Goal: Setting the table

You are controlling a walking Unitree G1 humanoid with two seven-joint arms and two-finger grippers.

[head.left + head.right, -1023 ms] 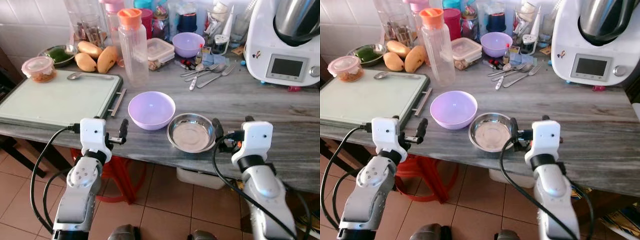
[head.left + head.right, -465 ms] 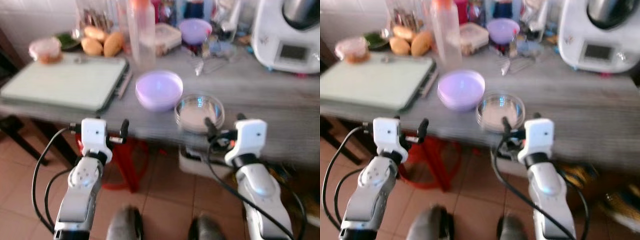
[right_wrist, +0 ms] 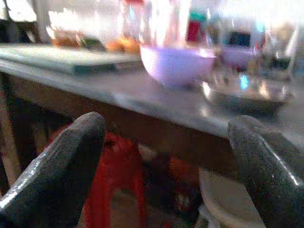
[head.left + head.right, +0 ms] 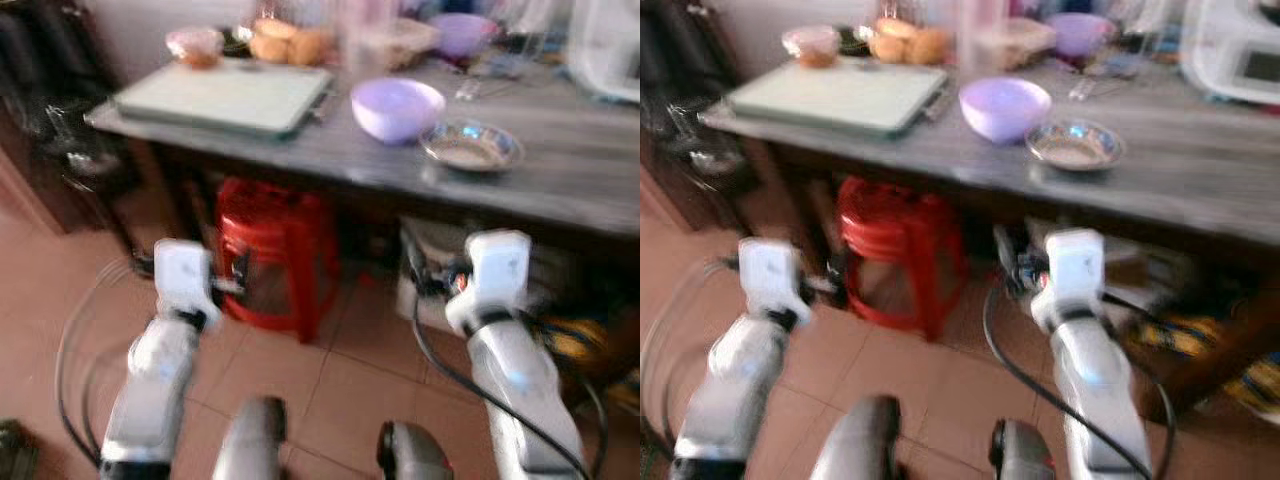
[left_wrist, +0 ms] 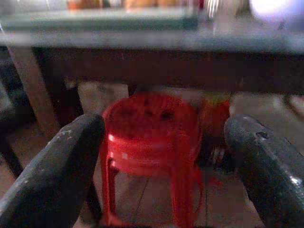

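1. Two bowls sit side by side near the front edge of the grey table (image 4: 560, 205): a lilac plastic bowl (image 4: 396, 108) and, just beside it toward the robot's right, a shallow steel bowl (image 4: 470, 147). They lie close together; whether their rims touch cannot be told through the blur.
2. Both bowls lie ahead of the grippers, which hang at about the tabletop level over the tiled floor. The steel bowl lies nearly straight ahead of the right gripper (image 4: 1012, 268), so the right arm looks the nearer one to it; the lilac bowl lies between the two arms.
3. The left gripper (image 5: 164, 166) has its two black fingers spread wide and holds nothing; it faces a red plastic stool (image 5: 149, 137) under the table. The right gripper's fingers (image 3: 61, 171) are likewise spread wide and empty, with both bowls seen between them.
4. Counted further out: one pale green cutting board (image 4: 225, 95) on the table's left part, one lidded tub (image 4: 195, 43) behind it, a second lilac bowl (image 4: 462, 30) at the back, one red stool. The mangoes (image 4: 285, 42) are too blurred to count.
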